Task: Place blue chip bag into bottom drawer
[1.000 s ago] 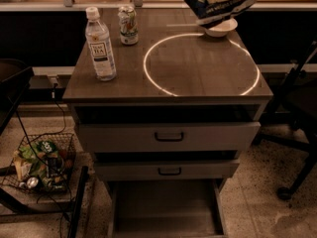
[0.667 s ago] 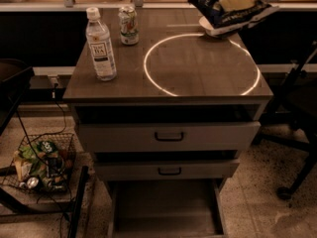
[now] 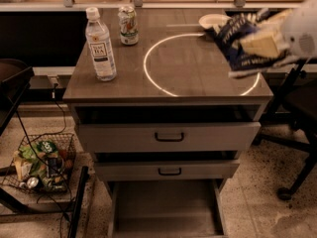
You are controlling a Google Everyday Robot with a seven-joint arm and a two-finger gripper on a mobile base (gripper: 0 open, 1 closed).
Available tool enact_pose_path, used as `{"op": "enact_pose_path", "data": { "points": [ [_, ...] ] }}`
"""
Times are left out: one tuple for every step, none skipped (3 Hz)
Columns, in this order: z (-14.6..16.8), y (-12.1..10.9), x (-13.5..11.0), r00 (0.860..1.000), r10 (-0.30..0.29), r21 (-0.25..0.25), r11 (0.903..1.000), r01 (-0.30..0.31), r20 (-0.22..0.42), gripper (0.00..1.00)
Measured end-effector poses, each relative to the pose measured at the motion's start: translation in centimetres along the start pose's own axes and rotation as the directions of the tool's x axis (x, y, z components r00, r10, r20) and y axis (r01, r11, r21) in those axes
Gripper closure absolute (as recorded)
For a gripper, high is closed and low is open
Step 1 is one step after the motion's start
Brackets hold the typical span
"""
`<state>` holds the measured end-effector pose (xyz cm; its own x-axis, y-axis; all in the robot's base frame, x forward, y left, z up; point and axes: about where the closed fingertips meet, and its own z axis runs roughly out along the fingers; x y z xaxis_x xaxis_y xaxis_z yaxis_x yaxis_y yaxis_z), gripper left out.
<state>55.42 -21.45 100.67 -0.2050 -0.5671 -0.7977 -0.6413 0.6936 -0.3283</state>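
In the camera view, the two-finger gripper [image 3: 261, 43] hangs at about 2 o'clock in the frame, at the end of a white arm that enters from the right edge. Its yellowish fingers [image 3: 257, 44] are closed across the blue chip bag [image 3: 234, 32], a crumpled dark-blue foil packet with white print. The bag is held in the air above the right-hand part of the grey-brown cabinet top [image 3: 198, 68]. Just beyond the bag, toward 1 o'clock, a small white bowl [image 3: 213, 20] sits on the top near its back edge. A thin glowing white ring [image 3: 145, 66] is drawn on the top, and the held bag overlaps its right side. At 10 o'clock on the top stands a clear plastic water bottle with a white cap and label [image 3: 100, 46]. A pale drink can with a green print [image 3: 128, 25] stands just behind it, toward 11 o'clock. Below the top, two shallow grey drawers with dark bar handles are part-way out, the upper one [image 3: 168, 137] above the lower one [image 3: 169, 171]. At 6 o'clock the bottom drawer [image 3: 166, 207], wide and grey with a plain flat floor, stands pulled out. At 8 o'clock a wire basket [image 3: 49, 137] on the floor holds green snack packets [image 3: 37, 150]. A dark office chair [image 3: 303, 103] stands at 3 o'clock.
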Motion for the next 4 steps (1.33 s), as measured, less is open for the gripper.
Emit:
{"op": "enact_pose_path", "data": {
  "points": [
    [-0.1, 3.4, 6.6, 0.988, 0.154, -0.012, 0.9881, -0.153, 0.026, 1.00],
    [-0.9, 8.3, 18.1, 0.871, 0.490, -0.035, 0.8715, -0.489, 0.032, 1.00],
    [-1.8, 11.1, 24.3, 0.737, 0.675, -0.031, 0.7375, -0.675, 0.031, 1.00],
    [-1.7, 11.0, 24.4, 0.736, 0.677, -0.030, 0.7364, -0.676, 0.025, 1.00]
  ]
}}
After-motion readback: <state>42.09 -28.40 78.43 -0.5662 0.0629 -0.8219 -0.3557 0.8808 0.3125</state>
